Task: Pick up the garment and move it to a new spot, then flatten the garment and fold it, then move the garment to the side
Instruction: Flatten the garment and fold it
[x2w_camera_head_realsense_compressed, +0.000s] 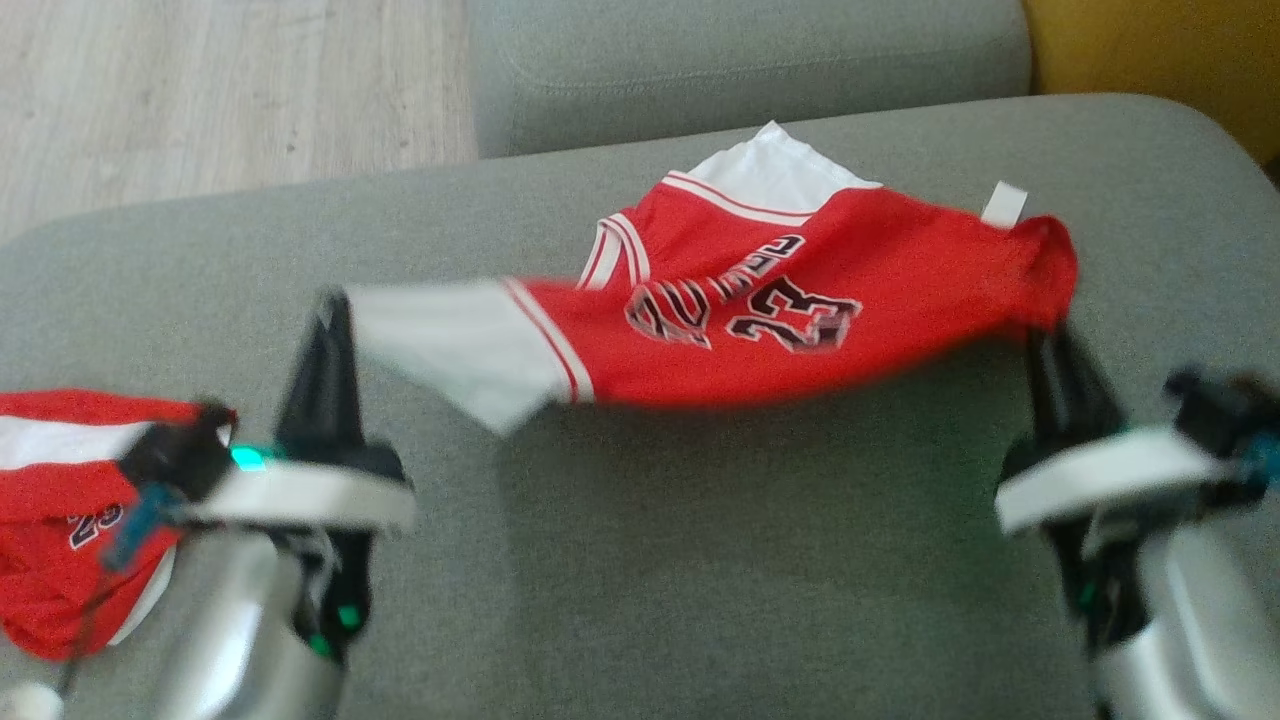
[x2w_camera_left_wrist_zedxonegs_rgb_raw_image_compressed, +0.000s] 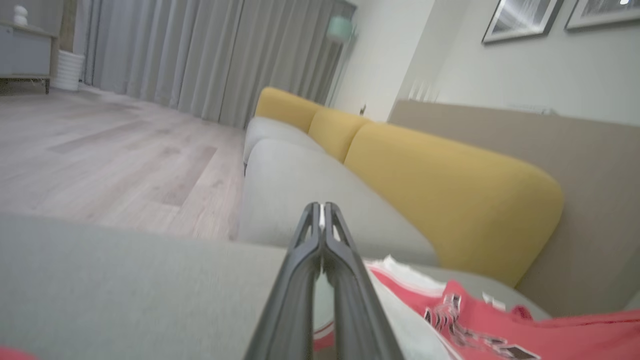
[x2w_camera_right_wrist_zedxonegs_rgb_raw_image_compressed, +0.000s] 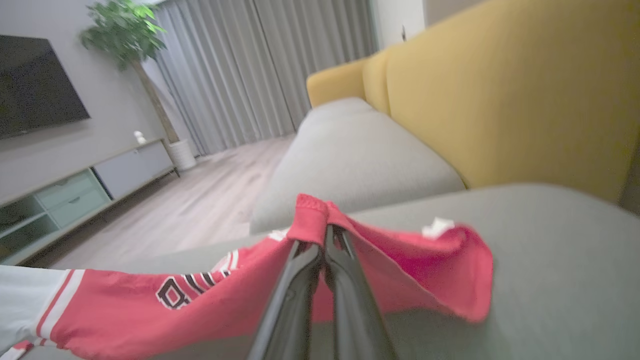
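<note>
The left gripper (x2w_camera_head_realsense_compressed: 330, 312) has its two dark fingers pressed together on the white sleeve edge of the jersey (x2w_camera_head_realsense_compressed: 760, 310); the left wrist view shows a sliver of white cloth pinched at the tips. The right gripper (x2w_camera_head_realsense_compressed: 1047, 338) is likewise clamped, on a red fold at the jersey's other end, and in the right wrist view the cloth caps the fingertips.

The red jersey, with white sleeves and a black number 23, is stretched between the two grippers, and its shadow falls on the cushion beneath. The head view is blurred, so I cannot tell whether its far edge touches the cushion.

A second red and white garment (x2w_camera_head_realsense_compressed: 60, 500) lies bunched at the left, partly behind the left arm.

A white ribbed pot (x2w_camera_right_wrist_zedxonegs_rgb_raw_image_compressed: 181, 154) holds a leafy plant (x2w_camera_right_wrist_zedxonegs_rgb_raw_image_compressed: 125, 35).

Below everything is a grey sofa seat (x2w_camera_head_realsense_compressed: 700, 560) with yellow back cushions (x2w_camera_left_wrist_zedxonegs_rgb_raw_image_compressed: 450, 200). Around it are a pale wooden floor (x2w_camera_head_realsense_compressed: 200, 90), grey curtains (x2w_camera_left_wrist_zedxonegs_rgb_raw_image_compressed: 200, 55), a low cabinet (x2w_camera_right_wrist_zedxonegs_rgb_raw_image_compressed: 75, 190), a dark television (x2w_camera_right_wrist_zedxonegs_rgb_raw_image_compressed: 35, 85) and framed pictures (x2w_camera_left_wrist_zedxonegs_rgb_raw_image_compressed: 520, 20).
</note>
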